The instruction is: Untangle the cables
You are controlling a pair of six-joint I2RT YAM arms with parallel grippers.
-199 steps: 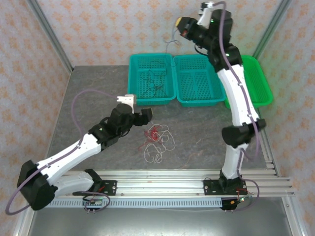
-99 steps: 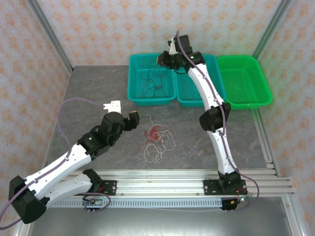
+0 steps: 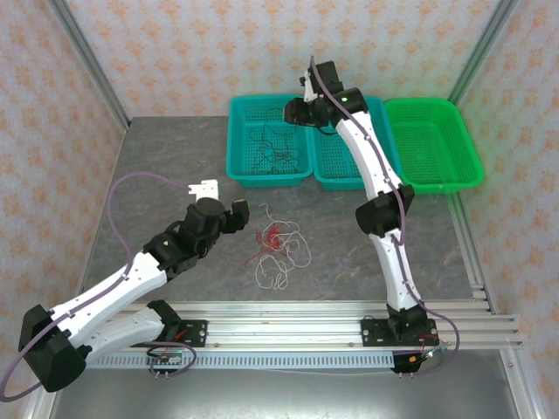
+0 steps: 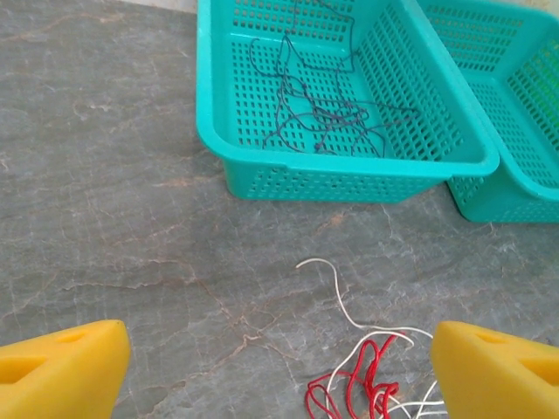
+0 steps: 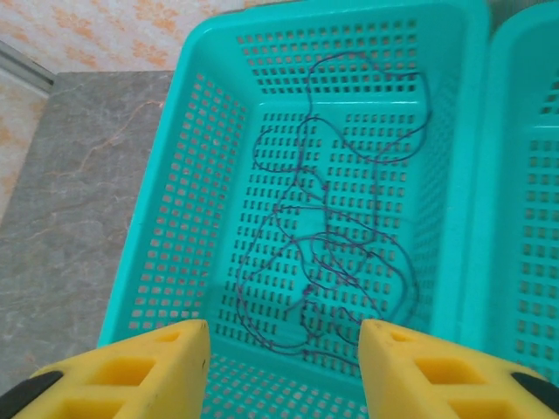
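Over teal basket (image 5: 196, 183), right end effector (image 5: 281, 339) outstretched, jaws parted, empty, left end effector (image 4: 279, 349) wide

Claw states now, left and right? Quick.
Left claw: open, holding nothing.
Right claw: open, holding nothing, over the black cable in the teal basket.

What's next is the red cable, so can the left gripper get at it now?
Probably yes: the left gripper hangs open just before the red cable, only bare table between them.
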